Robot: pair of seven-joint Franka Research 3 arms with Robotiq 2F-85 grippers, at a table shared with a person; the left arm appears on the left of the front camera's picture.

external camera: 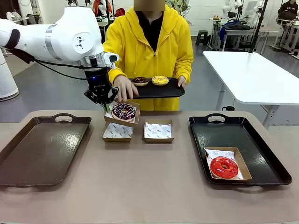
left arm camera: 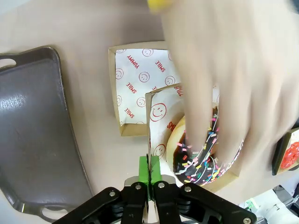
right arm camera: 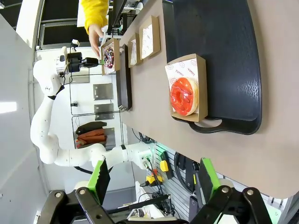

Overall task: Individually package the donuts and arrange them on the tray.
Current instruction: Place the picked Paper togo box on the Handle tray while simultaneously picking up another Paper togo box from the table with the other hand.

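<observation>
My left gripper is shut on the side wall of a paper-lined box, holding it well above the table. In that box lies the dark chocolate donut with white-pink drizzle. The person's hand hovers above this donut. Their other hand holds a small black tray carrying a brown donut and a yellow donut. The red donut sits in its box on the black tray at right. My right gripper hangs open beside that tray.
Two paper-lined boxes without donuts stand at the table's middle; one lies under the held box. A brown tray lies at left. A white table stands behind at right.
</observation>
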